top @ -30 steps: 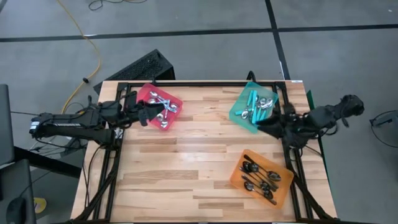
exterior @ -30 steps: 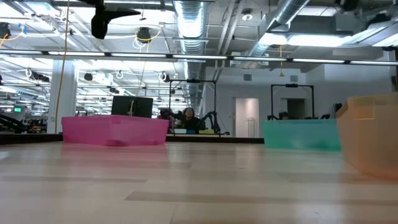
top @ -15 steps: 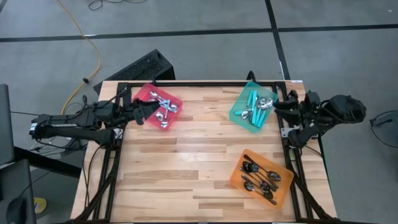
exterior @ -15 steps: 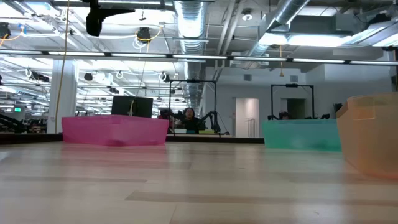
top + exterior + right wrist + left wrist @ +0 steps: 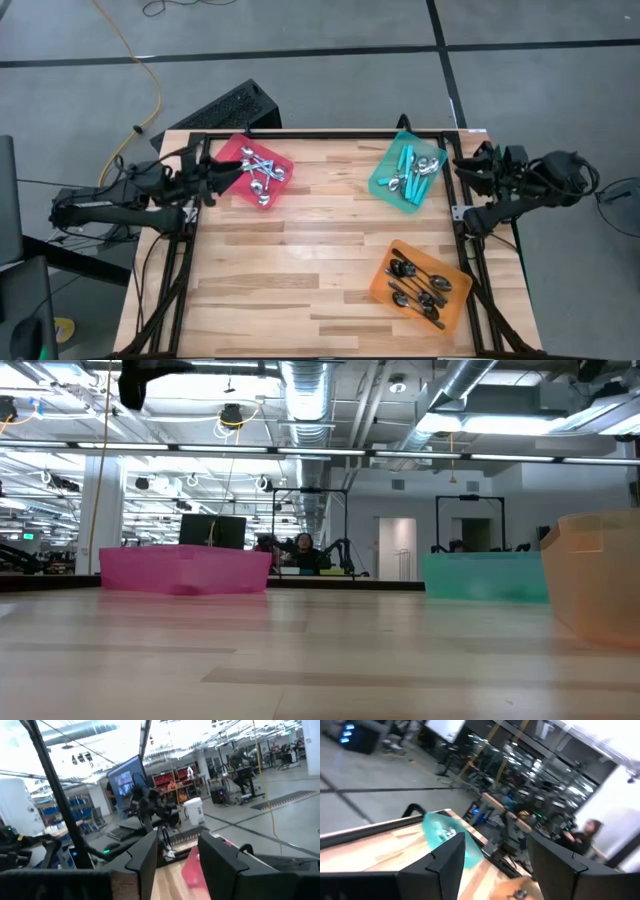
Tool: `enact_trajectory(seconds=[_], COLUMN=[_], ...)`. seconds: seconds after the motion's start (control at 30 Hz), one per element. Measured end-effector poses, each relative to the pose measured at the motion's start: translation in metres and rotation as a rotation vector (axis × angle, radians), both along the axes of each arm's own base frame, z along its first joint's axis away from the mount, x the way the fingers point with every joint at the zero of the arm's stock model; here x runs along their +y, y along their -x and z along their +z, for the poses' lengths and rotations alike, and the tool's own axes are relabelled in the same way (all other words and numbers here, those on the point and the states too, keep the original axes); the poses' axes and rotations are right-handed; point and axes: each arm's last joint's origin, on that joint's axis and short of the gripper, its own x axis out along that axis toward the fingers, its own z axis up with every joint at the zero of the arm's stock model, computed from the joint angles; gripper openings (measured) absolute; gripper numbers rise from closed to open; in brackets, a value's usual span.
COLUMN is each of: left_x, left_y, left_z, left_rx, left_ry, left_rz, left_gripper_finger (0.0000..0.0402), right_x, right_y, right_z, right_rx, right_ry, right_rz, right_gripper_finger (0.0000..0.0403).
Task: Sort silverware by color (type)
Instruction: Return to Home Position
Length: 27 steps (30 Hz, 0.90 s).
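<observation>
Table [image 5: 300, 250]: spoons [image 5: 415, 282] in trays [image 5: 380, 272]; left gripper [image 5: 224, 172], right gripper [image 5: 461, 168] flanking.

Grey floor [image 5: 320, 95] spreads round the pale plank table [image 5: 300, 250], crossed by dark seams [image 5: 300, 52], with a yellow cable [image 5: 158, 95] snaking over it and a black ridged box [image 5: 228, 108] lying by the table's far edge. Across the open hall, a silver duct [image 5: 308, 385] and bright strip lights [image 5: 520, 422] run overhead. On the far side stand a white door [image 5: 397, 548] and a dark screen [image 5: 212, 530], and a person [image 5: 300, 546] sits there.
</observation>
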Motion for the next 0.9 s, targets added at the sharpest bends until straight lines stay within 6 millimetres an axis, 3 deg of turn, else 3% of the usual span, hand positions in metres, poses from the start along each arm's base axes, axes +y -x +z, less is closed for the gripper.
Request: enact_trajectory(seconds=[0.1, 0.2, 0.37, 0.57, 0.7, 0.9], left_x=[-0.002, -0.003, -0.009, -0.015, -0.020, -0.024], left_y=[0.003, 0.004, 0.006, 0.009, 0.010, 0.010], left_z=[-0.004, -0.023, -0.066, -0.115, -0.129, -0.131], left_rx=[-0.012, -0.034, -0.177, -0.282, -0.251, -0.216], left_ry=[-0.040, -0.021, -0.023, 0.002, 0.021, 0.000], left_rz=[-0.062, -0.079, -0.128, -0.138, -0.123, -0.076], left_gripper_finger=[0.0197, 0.0197, 0.0197, 0.0197, 0.0197, 0.0197], right_x=[-0.001, 0.000, 0.005, 0.009, 0.011, 0.009], right_y=[0.000, -0.003, -0.020, -0.035, -0.044, -0.059], right_z=[-0.009, -0.025, -0.058, -0.082, -0.097, -0.126], right_rx=[-0.028, -0.081, -0.050, -0.011, 0.006, 0.005], right_ry=[0.006, 0.016, 0.028, 0.022, 0.015, -0.010], right_rz=[-0.025, -0.041, -0.073, -0.052, -0.058, -0.106], right_gripper_finger=[0.0164, 0.0164, 0.0164, 0.0164, 0.0164, 0.0164])
